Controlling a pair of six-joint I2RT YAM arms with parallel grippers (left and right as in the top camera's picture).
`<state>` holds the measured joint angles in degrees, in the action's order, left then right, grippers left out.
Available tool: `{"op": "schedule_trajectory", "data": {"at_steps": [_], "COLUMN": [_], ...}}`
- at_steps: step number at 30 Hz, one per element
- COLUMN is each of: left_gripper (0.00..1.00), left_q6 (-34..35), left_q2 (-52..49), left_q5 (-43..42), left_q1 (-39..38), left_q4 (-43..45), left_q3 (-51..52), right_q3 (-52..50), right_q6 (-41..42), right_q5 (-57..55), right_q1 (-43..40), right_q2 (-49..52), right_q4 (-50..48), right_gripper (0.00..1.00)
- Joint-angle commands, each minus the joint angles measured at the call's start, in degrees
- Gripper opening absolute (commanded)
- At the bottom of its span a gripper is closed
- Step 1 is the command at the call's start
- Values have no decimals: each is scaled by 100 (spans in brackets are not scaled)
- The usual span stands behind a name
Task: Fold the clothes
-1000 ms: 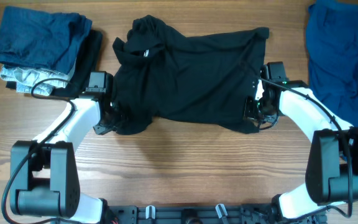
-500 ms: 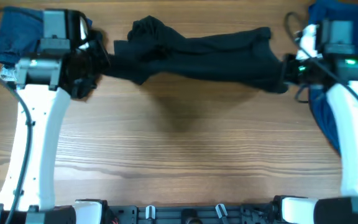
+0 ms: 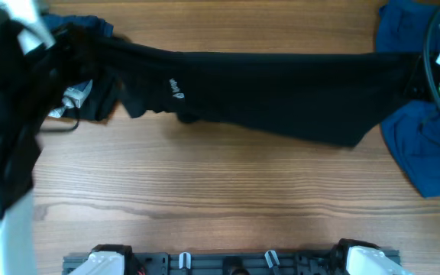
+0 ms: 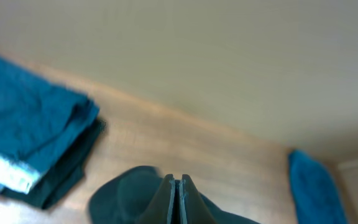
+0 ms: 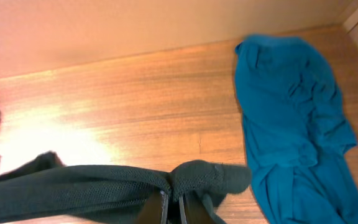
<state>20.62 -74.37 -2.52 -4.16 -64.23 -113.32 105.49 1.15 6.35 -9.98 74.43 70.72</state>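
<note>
Table [image 3: 205, 191], left hand [image 4: 177, 200], right hand [image 5: 173, 208] pinching shirt [image 3: 281, 92]

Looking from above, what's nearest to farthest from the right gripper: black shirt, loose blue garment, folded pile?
1. black shirt, held by the right gripper.
2. loose blue garment, right edge, beside it.
3. folded pile, far left.

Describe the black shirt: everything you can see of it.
The black shirt is soft, matte, mesh-like knit with small white logo lettering. It is stretched into a long, wrinkled band across the far side of the table, bunched at each end where the shut left claw and right claw pinch it. Whether it clears the table is unclear.
</note>
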Motion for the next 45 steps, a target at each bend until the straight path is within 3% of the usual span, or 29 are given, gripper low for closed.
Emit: {"op": "schedule_trajectory", "data": {"at_steps": [1, 6, 9, 17, 20, 23, 26, 29, 32, 36, 41, 45], "left_gripper": [4, 4, 4, 4, 4, 4, 4, 4, 4, 4, 9, 24], "left_q6": [-94, -96, -96, -131, -568, -566, -564, -520, -374, -348, -350, -396], "left_q2": [385, -33, -527, -1478, -1681, -1788, -1851, -2055, -2251, -2614, -3289, -3864], "left_q5": [328, 474, 476, 973, 1071, 1388, 1484, 1408, 553, -518, -1580, -1740], "left_q1": [17, 17, 17, 17, 17, 17, 22, 15, 15, -26, -308, -852], "left_q4": [74, 190, 848, 3906, 5302, 6059, 5923, 5241, 4197, 3510, 3539, 4122], "left_q3": [-164, -162, -162, -162, -162, -162, -162, -162, -162, -162, -162, -162], "right_q3": [155, 153, 153, 153, 153, 153, 153, 149, 146, 149, 149, 149], "right_q6": [-114, -192, -328, -542, -551, -544, -544, -501, -509, -522, -450, -328], "right_q5": [-192, -188, -151, 120, 140, 304, 595, 1147, 1196, 1287, 1322, 1325], "right_q1": [-50, -50, -50, -48, -48, -48, -48, -46, 44, 118, 111, 111], "right_q2": [-260, -90, 216, 1185, 1561, 1851, 2100, 2472, 2640, 2616, 2531, 2465], "right_q4": [-138, -629, -1320, -4179, -5331, -6089, -6229, -5908, -5438, -5058, -4496, -4138], "right_gripper": [4, 4, 4, 4, 4, 4, 4, 4, 4, 4, 4, 4]}}
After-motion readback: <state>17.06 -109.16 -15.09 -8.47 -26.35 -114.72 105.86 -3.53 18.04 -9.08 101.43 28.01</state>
